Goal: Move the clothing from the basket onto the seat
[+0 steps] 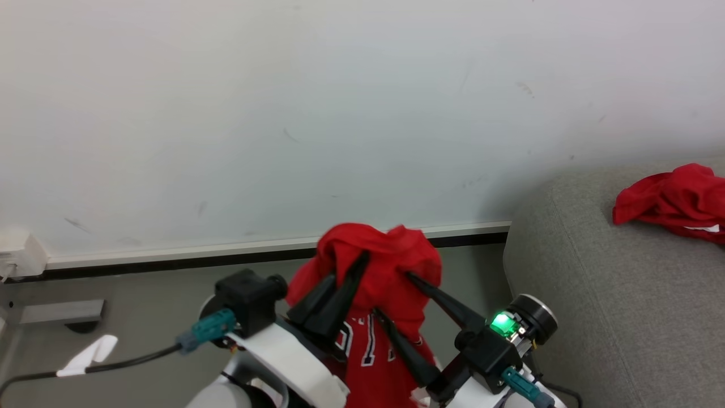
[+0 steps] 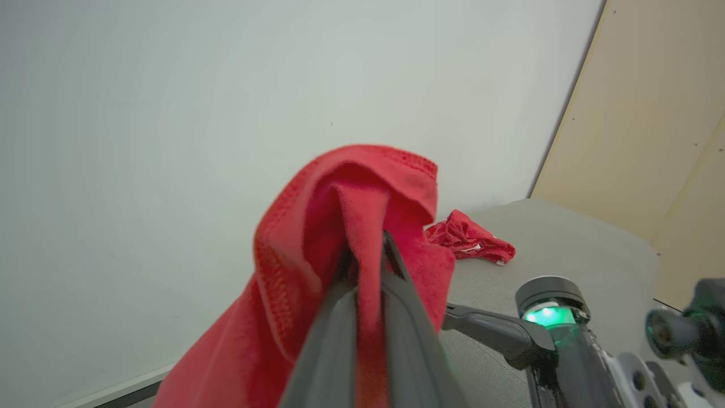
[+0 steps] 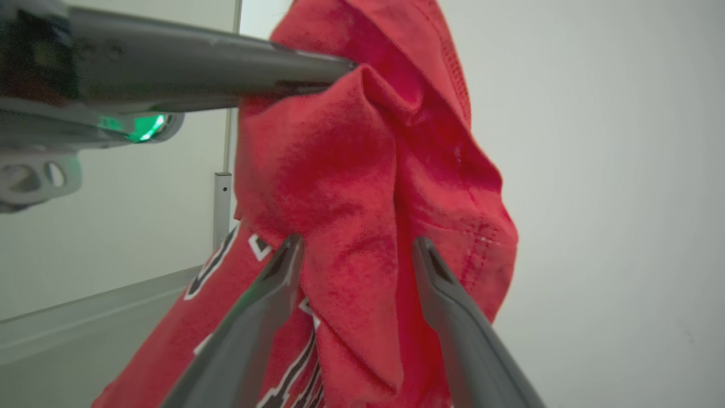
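Head view is showing the left claw [image 1: 347,267] pinching the soft, light red jersey [image 1: 391,249] by its bunched top, likely the surest hold, left of the seat [image 1: 566,272]; right claw [image 1: 392,293] spread, straddling a fold.

Hanging jersey [image 1: 380,245] left of seat [image 1: 566,294], second garment [image 1: 674,201] on seat

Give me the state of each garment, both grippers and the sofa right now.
Red fabric jersey with dark-and-white lettering: held up, hanging bunched.
Left gripper: shut on the jersey's top fold.
Right gripper: open, fingers straddling a hanging fold.
Grey fabric-upholstered sofa: one garment on it.
Crumpled red fabric garment: lying on the sofa.
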